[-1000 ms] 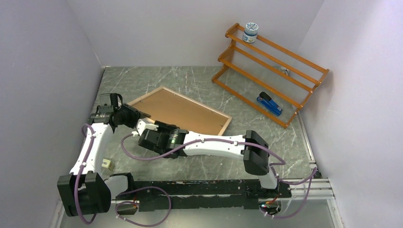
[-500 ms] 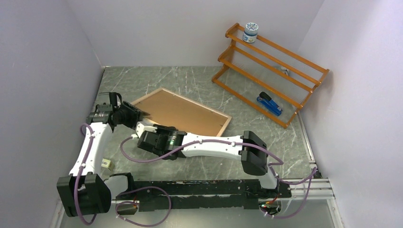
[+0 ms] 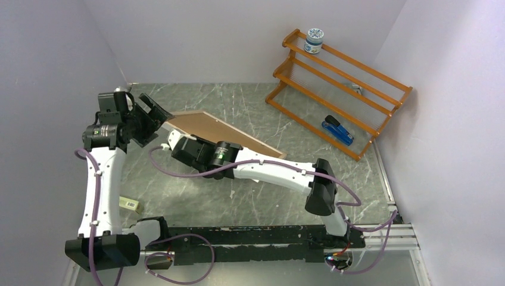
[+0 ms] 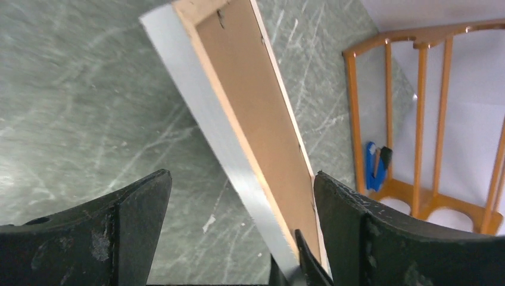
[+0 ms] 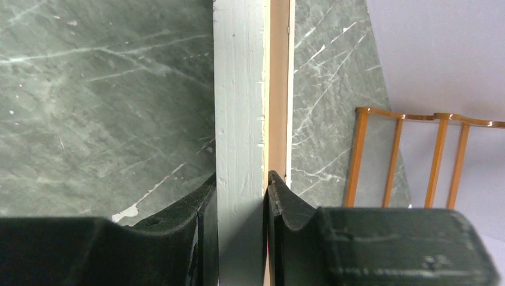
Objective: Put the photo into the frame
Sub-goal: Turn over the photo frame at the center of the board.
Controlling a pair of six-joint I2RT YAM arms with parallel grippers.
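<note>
The frame [image 3: 229,133] is tilted, its left end lifted off the table and its brown back panel facing up. My right gripper [image 3: 176,140] is shut on the frame's near-left rim; in the right wrist view the white rim [image 5: 238,89] is pinched between both fingers [image 5: 241,190]. My left gripper [image 3: 152,113] hangs open beside the frame's raised left corner. In the left wrist view the frame [image 4: 250,119] crosses the wide gap between the fingers [image 4: 241,196] without touching either one. The photo is hidden.
An orange wooden rack [image 3: 339,89] stands at the back right with a white jar [image 3: 314,40] on top and a blue stapler [image 3: 337,131] on its lower shelf. A small pale block [image 3: 130,204] lies near the left arm's base. Walls close in left and right.
The left gripper opened wide, let go of the frame's corner and rose back to the left. The right gripper lifted the frame's left end off the table, tilting it.
</note>
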